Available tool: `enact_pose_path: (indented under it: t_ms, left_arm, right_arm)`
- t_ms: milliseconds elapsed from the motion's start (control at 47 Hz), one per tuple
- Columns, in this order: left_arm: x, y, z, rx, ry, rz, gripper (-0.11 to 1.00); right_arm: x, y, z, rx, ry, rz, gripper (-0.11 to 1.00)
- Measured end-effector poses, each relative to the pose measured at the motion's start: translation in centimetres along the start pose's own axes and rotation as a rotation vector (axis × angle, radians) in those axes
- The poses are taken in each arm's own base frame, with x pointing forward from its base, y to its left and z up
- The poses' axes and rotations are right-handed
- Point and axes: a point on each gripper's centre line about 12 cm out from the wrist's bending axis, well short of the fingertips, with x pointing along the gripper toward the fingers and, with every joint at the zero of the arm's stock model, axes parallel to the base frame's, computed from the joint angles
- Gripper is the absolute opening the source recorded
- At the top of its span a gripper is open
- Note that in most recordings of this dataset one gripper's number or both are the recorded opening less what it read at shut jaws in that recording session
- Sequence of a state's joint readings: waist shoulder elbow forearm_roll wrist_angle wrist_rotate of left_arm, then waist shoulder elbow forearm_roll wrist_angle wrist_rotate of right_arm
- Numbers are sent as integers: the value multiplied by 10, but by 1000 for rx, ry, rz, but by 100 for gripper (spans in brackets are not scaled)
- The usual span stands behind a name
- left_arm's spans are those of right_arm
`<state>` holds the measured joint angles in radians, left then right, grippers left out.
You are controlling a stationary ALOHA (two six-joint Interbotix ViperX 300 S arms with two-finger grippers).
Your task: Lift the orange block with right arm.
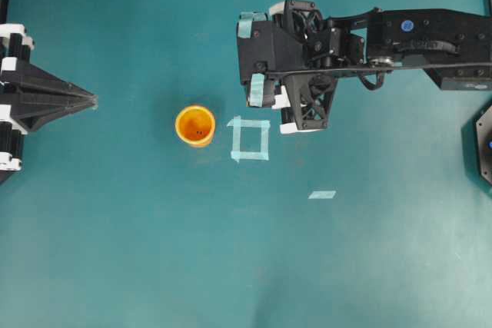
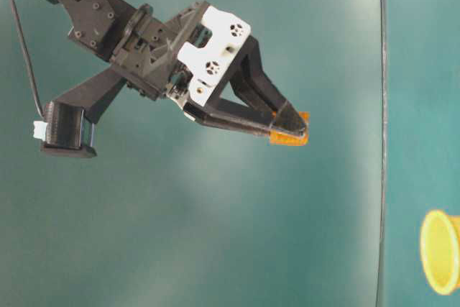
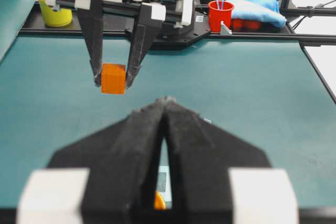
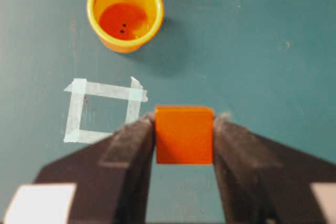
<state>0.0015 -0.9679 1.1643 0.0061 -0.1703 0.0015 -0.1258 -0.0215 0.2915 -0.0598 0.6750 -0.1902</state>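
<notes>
One orange block [image 4: 184, 135] — seemingly light, rigid, gripped on opposite flat sides — hung clear above the table, clamped in the right gripper [image 4: 184, 140], right of the taped square [image 4: 102, 109].

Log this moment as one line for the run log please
right gripper: shut on orange block | block: lifted off table | left gripper: shut, idle | cup: upright beside tape square

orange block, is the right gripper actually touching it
Touching. The right wrist view shows both fingers of the right gripper pressed flush against the sides of the orange block, no gap either side.
</notes>
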Motion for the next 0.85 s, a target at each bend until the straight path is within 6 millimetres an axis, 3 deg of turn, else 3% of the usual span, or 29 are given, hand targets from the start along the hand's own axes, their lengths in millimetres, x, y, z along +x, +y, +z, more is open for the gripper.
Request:
enact_pose_path:
  t_ms: [851]
  left_arm:
    - [0, 0, 0, -2, 0, 0, 0]
  right_arm:
    - [0, 0, 0, 0, 2, -1, 41]
